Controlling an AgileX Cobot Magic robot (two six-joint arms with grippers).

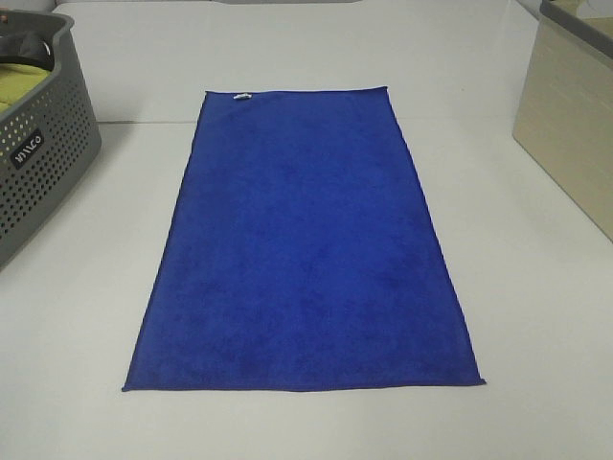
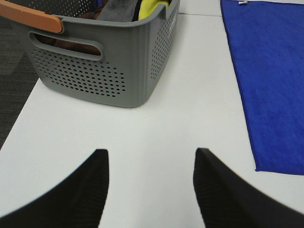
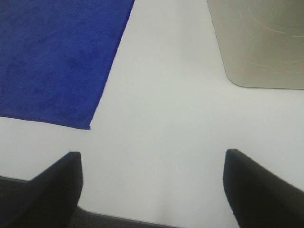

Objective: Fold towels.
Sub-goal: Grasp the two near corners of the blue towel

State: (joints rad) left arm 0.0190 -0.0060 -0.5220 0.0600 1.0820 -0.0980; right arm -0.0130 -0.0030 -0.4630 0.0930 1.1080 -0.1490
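Observation:
The royal-blue towel (image 1: 306,249) lies flat and unfolded on the white table, long side running away from me, with a small white tag (image 1: 242,95) at its far short edge. It also shows in the left wrist view (image 2: 270,80) and in the right wrist view (image 3: 57,57). Neither gripper shows in the exterior high view. My left gripper (image 2: 149,183) is open and empty over bare table, to the left of the towel's near left corner. My right gripper (image 3: 152,183) is open and empty over bare table, to the right of the towel's near right corner.
A grey perforated basket (image 1: 38,163) stands at the left edge of the table, holding a yellow-green cloth (image 2: 152,7); an orange handle (image 2: 31,18) crosses its top. A beige bin (image 1: 570,115) stands at the back right, and its base shows in the right wrist view (image 3: 259,42).

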